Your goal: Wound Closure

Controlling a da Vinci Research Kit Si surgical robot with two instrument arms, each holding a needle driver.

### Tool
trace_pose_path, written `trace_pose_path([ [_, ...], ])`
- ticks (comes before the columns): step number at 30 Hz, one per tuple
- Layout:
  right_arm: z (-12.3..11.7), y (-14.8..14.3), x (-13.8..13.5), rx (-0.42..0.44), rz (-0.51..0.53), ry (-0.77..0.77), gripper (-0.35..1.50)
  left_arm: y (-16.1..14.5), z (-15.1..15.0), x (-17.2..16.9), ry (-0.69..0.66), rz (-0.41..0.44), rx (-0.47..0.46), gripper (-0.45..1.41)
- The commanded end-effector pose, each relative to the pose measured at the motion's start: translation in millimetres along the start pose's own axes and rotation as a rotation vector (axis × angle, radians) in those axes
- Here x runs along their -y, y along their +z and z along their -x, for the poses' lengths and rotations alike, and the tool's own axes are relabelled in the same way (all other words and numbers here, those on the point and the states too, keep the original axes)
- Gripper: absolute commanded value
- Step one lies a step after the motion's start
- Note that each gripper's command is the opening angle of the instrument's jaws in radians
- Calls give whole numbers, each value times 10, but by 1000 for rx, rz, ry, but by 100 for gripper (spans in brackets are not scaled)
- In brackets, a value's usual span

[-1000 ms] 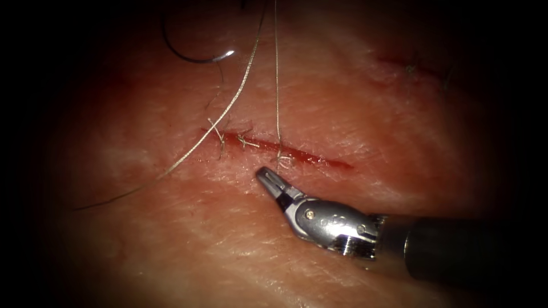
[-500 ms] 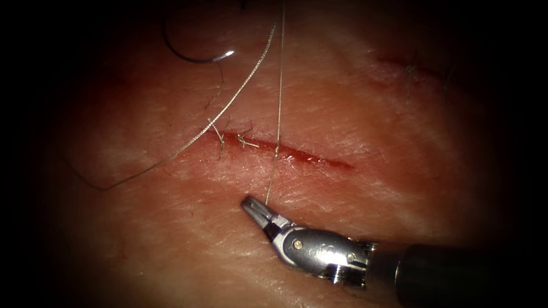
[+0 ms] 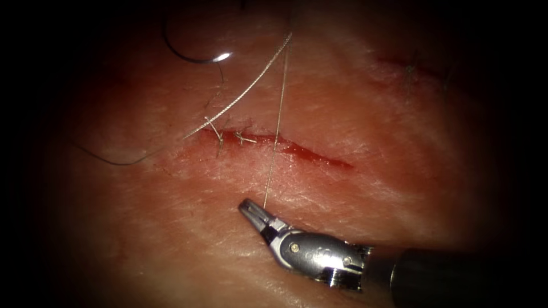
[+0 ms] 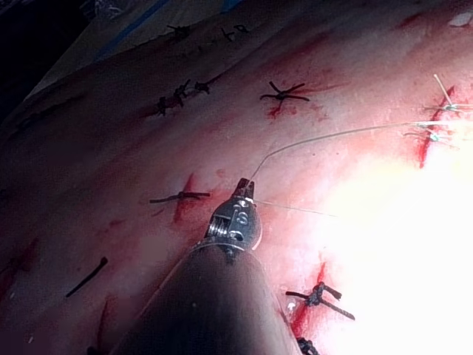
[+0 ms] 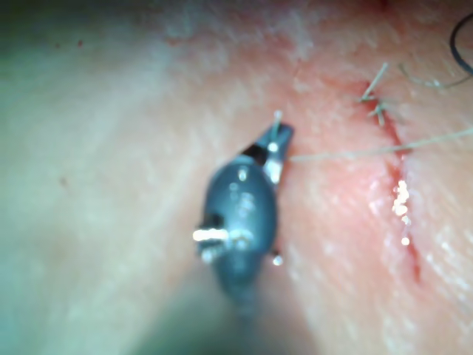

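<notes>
The cut (image 3: 311,155) runs across the tissue (image 3: 399,188), red fluid along it. Below it, my right tool (image 3: 251,210) is shut on the thread (image 3: 277,125), which rises from the jaws across the cut and out of the light. In the right wrist view the right tool (image 5: 278,135) pinches that thread (image 5: 355,154) beside the cut (image 5: 405,229). My left tool (image 4: 244,188) is shut on a thread strand (image 4: 332,135) that curves away toward the cut. The curved needle (image 3: 191,59) lies free on the tissue above the cut's left end, held by neither tool.
Two earlier stitches with short cut ends (image 3: 218,136) sit at the cut's left end. A slack strand (image 3: 114,159) trails off to the left. A smaller stitched cut (image 3: 408,68) lies at the upper right. Dark knotted stitches (image 4: 284,94) dot the tissue elsewhere.
My right tool took the thread end at the cut and drew it down, away from the cut. The slack strand on the left has been drawn up and shortened. The needle stayed put.
</notes>
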Motion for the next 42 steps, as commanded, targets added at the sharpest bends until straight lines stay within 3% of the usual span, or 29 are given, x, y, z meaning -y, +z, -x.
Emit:
trace_pose_path([
  [1,8,4,11,4,-10,-3,-35,10,1,0,10,6,3,-45],
  [7,13,2,18,6,-24,-10,-35,14,8,-18,30,22,5,-45],
  [13,2,6,12,0,-11,13,-35,1,6,-34,42,35,-5,-45],
  [14,-1,8,10,0,-13,22,2,-4,3,-38,41,40,-9,-45],
  [15,-2,8,9,6,-9,23,51,-8,0,-41,40,44,-12,-45],
  [16,-4,7,10,6,0,25,82,-12,-2,-44,38,50,-18,-45],
  [17,-6,6,10,3,0,26,101,-19,-7,-48,30,61,-28,-45],
  [19,-10,0,11,3,-5,28,123,-31,-14,-55,20,76,-42,-45],
  [23,-30,-27,15,23,-41,46,148,-71,-36,-72,1,124,-78,-45],
  [28,-50,-56,14,48,-150,58,146,-105,-54,-86,-16,156,-121,-45],
  [33,-72,-81,-8,70,-278,71,124,-149,-80,-112,-45,197,-203,-45],
  [35,-83,-74,-37,74,-288,90,118,-171,-96,-131,-62,208,-257,-45],
  [39,-85,-55,-63,76,-290,99,108,-189,-114,-152,-81,212,-303,-45],
  [42,-79,-27,-83,85,-318,93,84,-202,-131,-175,-102,216,-340,-45],
])
